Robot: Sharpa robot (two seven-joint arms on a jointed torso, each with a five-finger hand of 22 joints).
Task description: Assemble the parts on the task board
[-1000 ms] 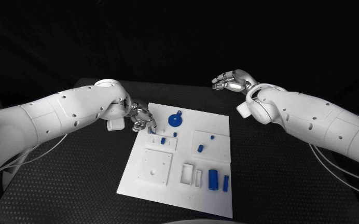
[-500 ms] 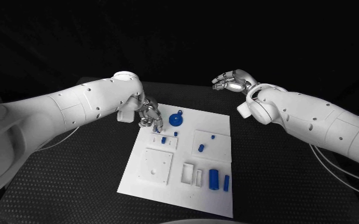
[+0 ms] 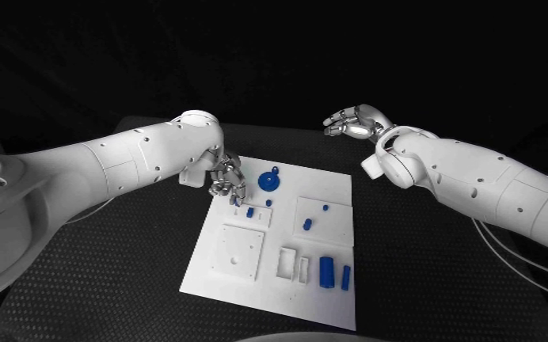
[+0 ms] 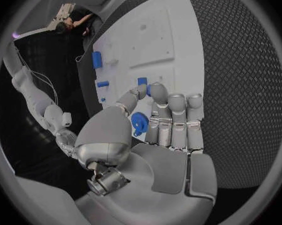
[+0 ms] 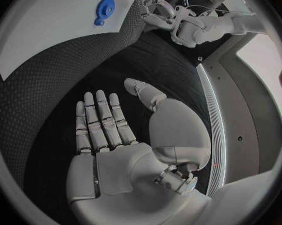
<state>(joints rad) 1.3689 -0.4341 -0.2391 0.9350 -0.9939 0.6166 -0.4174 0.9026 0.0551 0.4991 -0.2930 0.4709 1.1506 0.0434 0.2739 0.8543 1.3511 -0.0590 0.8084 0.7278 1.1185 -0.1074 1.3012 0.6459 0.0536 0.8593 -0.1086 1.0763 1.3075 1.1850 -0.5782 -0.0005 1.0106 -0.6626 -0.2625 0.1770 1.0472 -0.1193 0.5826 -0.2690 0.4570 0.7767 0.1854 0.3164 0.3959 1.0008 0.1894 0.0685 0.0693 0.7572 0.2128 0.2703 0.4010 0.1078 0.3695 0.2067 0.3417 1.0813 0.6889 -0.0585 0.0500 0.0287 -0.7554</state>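
The white task board (image 3: 229,279) lies at centre frame on the black surface (image 3: 434,279). The left hand (image 3: 225,180) is poised over the board's upper left edge, fingers pressed together; whether a small blue part (image 3: 250,212) is pinched cannot be told. The round blue part (image 3: 269,180) lies just beside it. The right hand (image 3: 356,124) is held spread, empty, at upper right. A misaligned descent could knock nearby parts askew.
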